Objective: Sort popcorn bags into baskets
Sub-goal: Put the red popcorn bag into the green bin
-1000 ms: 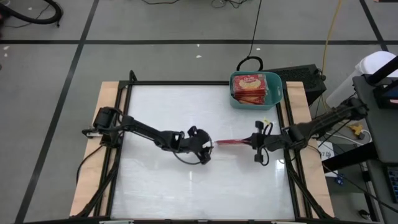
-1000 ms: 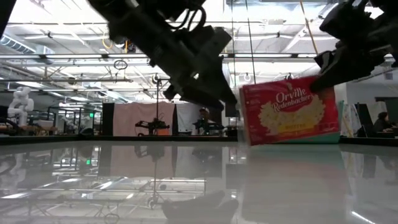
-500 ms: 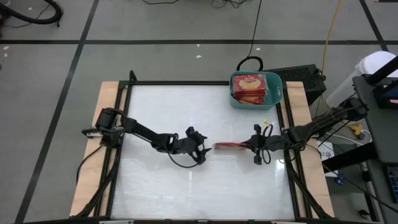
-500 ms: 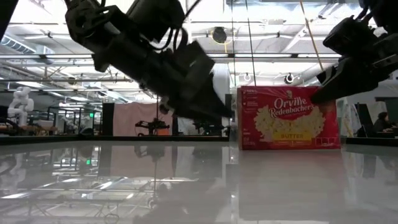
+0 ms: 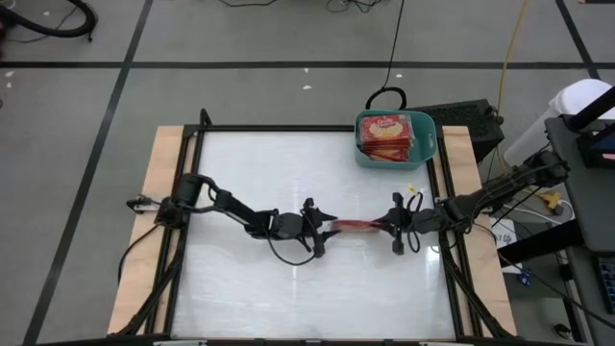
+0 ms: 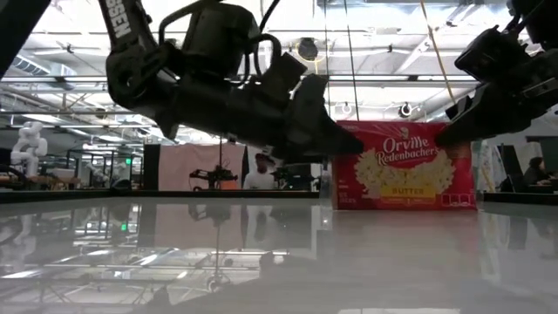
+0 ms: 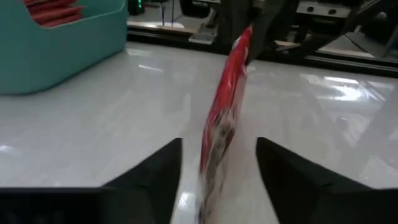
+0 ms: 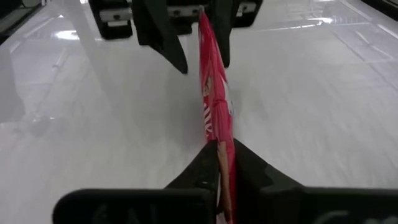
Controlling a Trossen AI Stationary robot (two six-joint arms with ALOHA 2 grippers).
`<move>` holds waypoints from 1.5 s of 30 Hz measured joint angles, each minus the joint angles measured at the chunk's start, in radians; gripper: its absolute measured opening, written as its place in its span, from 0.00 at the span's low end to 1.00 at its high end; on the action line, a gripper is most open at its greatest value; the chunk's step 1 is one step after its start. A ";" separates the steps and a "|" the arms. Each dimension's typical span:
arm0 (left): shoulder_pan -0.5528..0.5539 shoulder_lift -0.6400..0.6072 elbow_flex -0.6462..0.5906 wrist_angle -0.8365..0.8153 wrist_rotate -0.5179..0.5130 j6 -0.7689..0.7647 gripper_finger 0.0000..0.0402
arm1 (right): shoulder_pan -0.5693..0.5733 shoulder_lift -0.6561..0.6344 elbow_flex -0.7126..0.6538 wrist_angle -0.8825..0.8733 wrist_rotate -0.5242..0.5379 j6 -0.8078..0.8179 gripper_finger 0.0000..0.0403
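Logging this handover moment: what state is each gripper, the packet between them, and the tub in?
popcorn bag: upright on edge, on the table.
right gripper: shut on the popcorn bag.
left gripper: open, fingers either side of the bag's other end.
teal basket: holding stacked packets.

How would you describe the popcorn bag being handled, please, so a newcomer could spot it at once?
On the white table, look at the middle, where the two arms meet. The bag stands on edge there, pinched by the right pincer, its other end between the left pincer's open fingers. Every other bag lies in the teal tub at the far right corner.
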 joint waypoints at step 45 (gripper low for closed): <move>0.025 0.088 0.131 -0.038 0.089 0.039 0.07 | 0.000 -0.138 0.002 -0.276 -0.053 0.147 0.36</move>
